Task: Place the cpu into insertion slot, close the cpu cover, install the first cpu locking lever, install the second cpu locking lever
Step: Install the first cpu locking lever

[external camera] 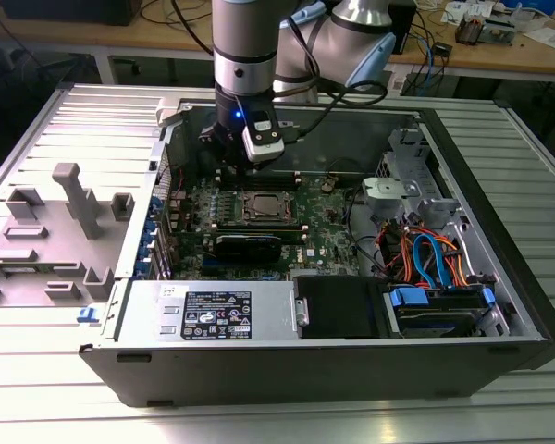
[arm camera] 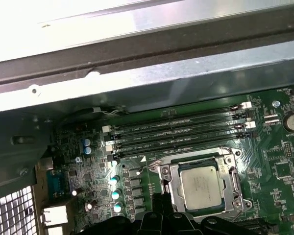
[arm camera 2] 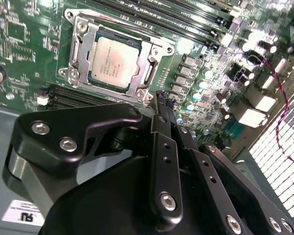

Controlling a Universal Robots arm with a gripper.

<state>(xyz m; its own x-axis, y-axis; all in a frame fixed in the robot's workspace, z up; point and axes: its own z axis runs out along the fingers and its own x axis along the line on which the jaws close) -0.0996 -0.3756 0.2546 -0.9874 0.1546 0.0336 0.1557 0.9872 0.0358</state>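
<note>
Gripper (arm camera 2: 162, 100): black fingers pressed together, holding nothing, poised over the green motherboard (arm camera 2: 19, 44) near the socket.
Cpu (arm camera 2: 113, 61): lies flat inside the insertion slot (arm camera: 202, 210), silver-grey top facing up.
Cpu cover (arm camera 2: 84, 41): lowered flat, its metal frame surrounding the chip in both wrist views.

— Furniture?
— One work table (external camera: 536, 157): ribbed aluminium, pale grey. Behind it, one wooden bench (external camera: 499, 57): light brown top, white leg (external camera: 104, 67).
— On the bench?
— Black cables (external camera: 180, 18); loose papers (external camera: 548, 35) toward the exterior view's right.
— Light?
— Bright, even, with glare on the front aluminium slats.
</note>
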